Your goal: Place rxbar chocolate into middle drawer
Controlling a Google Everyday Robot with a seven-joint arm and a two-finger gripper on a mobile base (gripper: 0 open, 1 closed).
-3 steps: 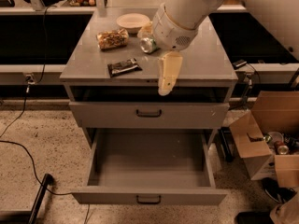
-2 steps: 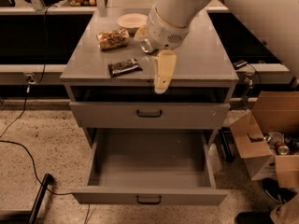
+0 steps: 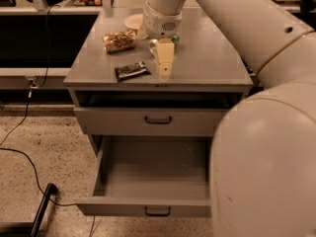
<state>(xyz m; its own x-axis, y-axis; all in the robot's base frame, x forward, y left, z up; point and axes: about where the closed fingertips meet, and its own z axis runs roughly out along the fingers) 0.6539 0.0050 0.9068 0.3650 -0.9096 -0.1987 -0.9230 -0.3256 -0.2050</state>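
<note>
Camera view: end effector (image 3: 164, 69) nearer rxbar (image 3: 132, 70)

The chocolate bar (image 3: 132, 71), in a dark wrapper with pale print, lies flat and slightly angled on the cabinet top, near its front edge and left of centre. The gripper (image 3: 165, 69) hangs just right of it, not touching. Below, the grey middle drawer (image 3: 158, 177) stands pulled out towards the near side, with a small black handle on its front.
</note>
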